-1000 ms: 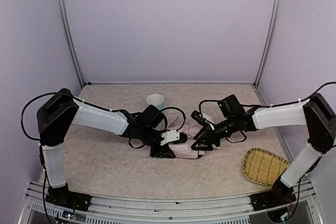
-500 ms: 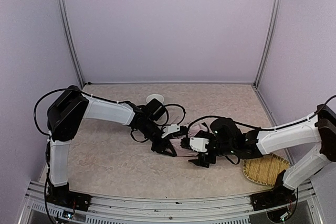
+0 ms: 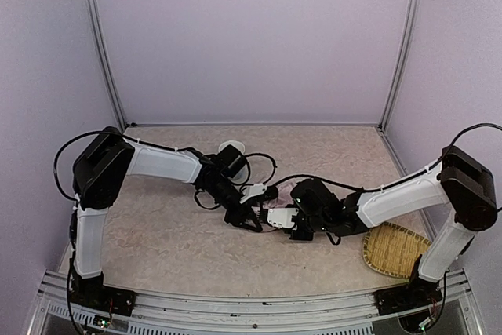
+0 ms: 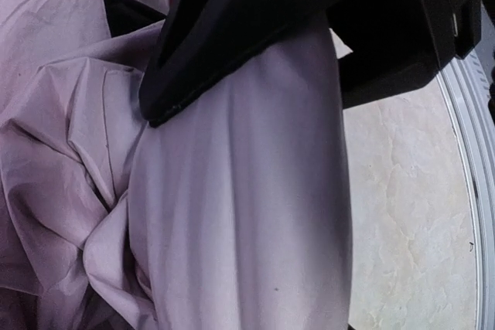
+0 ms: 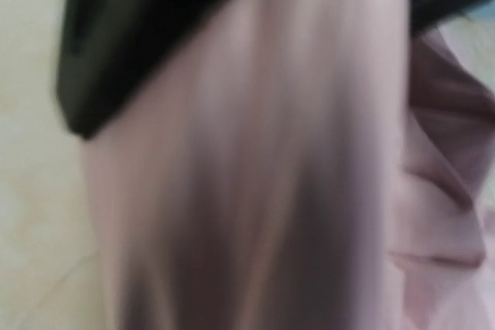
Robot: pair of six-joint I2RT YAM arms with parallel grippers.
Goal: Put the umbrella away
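Top external: left tool [image 4: 255, 94] and right tool [image 5: 259, 44] both pinch the umbrella [image 4: 240, 222], basket [image 3: 394, 249] nearby.

The umbrella [image 3: 285, 191] lies collapsed on the mottled beige tabletop [image 3: 157, 233], around the middle and a little toward the near edge. From above only small patches of its pale pink fabric show, the rest being covered. Close up from the left wrist, the fabric [image 4: 240, 222] is gathered into one thick, smooth roll running top to bottom, with looser crumpled folds bunched against its left side and a wedge of black lining [image 4: 116, 11] showing at the upper left. From the right wrist the same pale pink cloth [image 5: 255, 160] fills the view, blurred, with softer creased folds to its right. No shaft or handle can be made out.
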